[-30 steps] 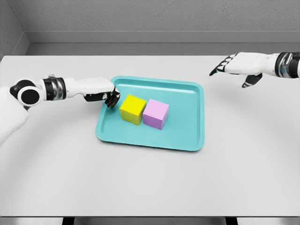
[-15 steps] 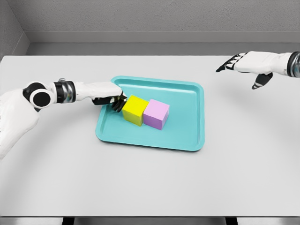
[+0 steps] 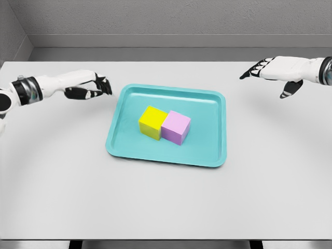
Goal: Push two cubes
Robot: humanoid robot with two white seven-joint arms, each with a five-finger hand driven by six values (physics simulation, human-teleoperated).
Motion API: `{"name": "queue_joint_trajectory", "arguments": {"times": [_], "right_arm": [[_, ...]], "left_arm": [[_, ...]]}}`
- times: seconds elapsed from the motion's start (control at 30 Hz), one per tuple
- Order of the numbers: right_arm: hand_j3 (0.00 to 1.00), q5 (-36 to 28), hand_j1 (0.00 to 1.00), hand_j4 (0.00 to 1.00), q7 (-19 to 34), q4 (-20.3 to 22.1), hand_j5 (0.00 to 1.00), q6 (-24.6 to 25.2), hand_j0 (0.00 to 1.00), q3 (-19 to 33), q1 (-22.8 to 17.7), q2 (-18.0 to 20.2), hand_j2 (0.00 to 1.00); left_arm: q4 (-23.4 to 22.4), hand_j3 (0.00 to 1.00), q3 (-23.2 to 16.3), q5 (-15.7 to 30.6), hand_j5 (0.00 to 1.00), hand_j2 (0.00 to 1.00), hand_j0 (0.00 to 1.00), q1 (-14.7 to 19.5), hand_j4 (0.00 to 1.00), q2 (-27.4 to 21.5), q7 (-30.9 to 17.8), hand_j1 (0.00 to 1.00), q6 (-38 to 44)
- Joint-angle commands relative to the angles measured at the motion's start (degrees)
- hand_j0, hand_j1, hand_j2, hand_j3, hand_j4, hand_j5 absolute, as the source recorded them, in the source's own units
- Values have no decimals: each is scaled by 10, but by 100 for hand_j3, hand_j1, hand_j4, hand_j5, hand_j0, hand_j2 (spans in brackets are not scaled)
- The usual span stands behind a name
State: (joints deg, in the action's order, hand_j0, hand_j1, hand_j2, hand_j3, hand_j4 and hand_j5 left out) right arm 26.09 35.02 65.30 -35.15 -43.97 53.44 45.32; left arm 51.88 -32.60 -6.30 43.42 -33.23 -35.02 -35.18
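Note:
A yellow cube (image 3: pixel 152 122) and a pink cube (image 3: pixel 176 127) sit side by side, touching, in the middle of a teal tray (image 3: pixel 207 148). My left hand (image 3: pixel 96 86) hovers over the table just left of the tray's far left corner, fingers loosely spread and holding nothing, apart from the yellow cube. My right hand (image 3: pixel 265 70) hangs at the far right above the table, fingers spread, well away from the tray.
The tray lies on a wide white table (image 3: pixel 166 202). A grey wall (image 3: pixel 171 21) runs behind the table's far edge.
My left hand pushed the yellow cube right against the pink cube, shifting both slightly right, then drew back up and left off the tray. The right hand barely moved.

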Motion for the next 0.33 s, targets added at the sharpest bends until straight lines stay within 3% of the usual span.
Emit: {"name": "queue_joint_trajectory", "arguments": {"times": [0.0, 0.07, 0.3], "right_arm": [[100, -3, 100, 100, 0, 1, 100, 1, 100, 2, 0, 6, 100], [100, -3, 100, 100, 0, 1, 100, 1, 100, 1, -1, 7, 100], [100, -3, 100, 100, 0, 9, 100, 1, 100, 12, -1, 18, 100]], "left_arm": [[-29, 100, 43, 25, 100, 100, 100, -5, 100, -34, 0, 100, 2], [-22, 100, 44, 25, 100, 100, 100, -26, 100, -48, 0, 100, 2], [-29, 100, 44, 25, 100, 100, 100, -27, 100, -48, 0, 100, 2]]}}
